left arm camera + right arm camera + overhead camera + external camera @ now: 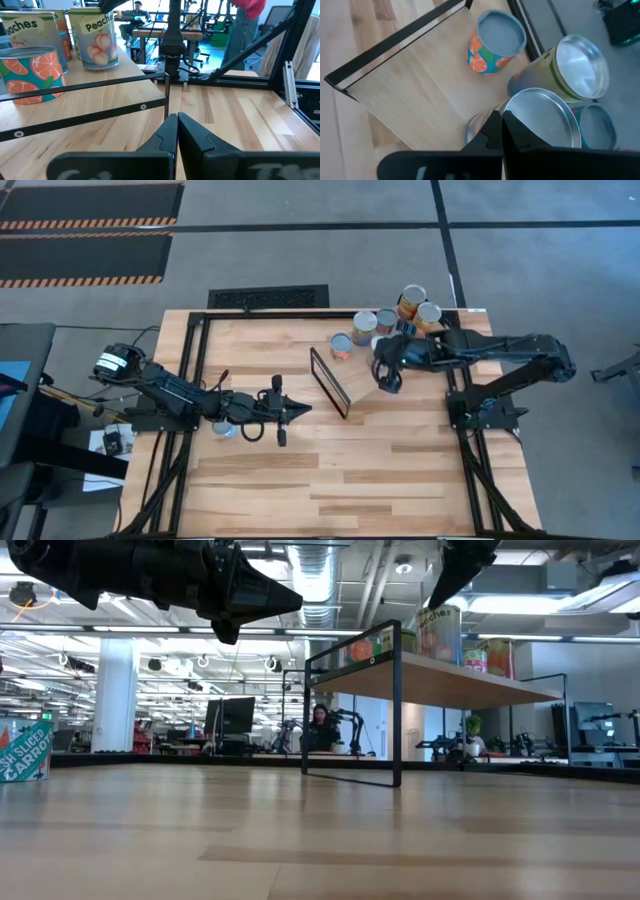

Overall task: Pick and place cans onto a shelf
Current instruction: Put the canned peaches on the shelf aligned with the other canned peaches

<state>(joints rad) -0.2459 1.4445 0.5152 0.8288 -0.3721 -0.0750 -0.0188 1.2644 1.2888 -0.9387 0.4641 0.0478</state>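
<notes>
Nearest on the left, a carrot can (24, 752) stands on the table (340, 480), close under the left arm; in the high view only a bit of its top shows beneath that arm. It appears to be the one can not yet on the shelf. The left gripper (285, 411) hovers over the table just left of the shelf's black frame (328, 381), its fingers (172, 132) pressed together and holding nothing.

Farther right sits the shelf (365, 375), a light-wood board raised on that thin frame. The right gripper (385, 380) hangs over the board's middle, fingers (497, 130) together and empty, with a silver-topped can just beyond them.

Along the shelf's far end several cans are already placed: an orange-slice can (495, 42) nearest the frame, two peach cans (95, 37) behind it, and at least two more toward the far right corner (412, 300). About five or six tops can be counted there, though some overlap.

By this reading the job is mostly done; the carrot can on the left is what remains, and it falls to the left arm.
</notes>
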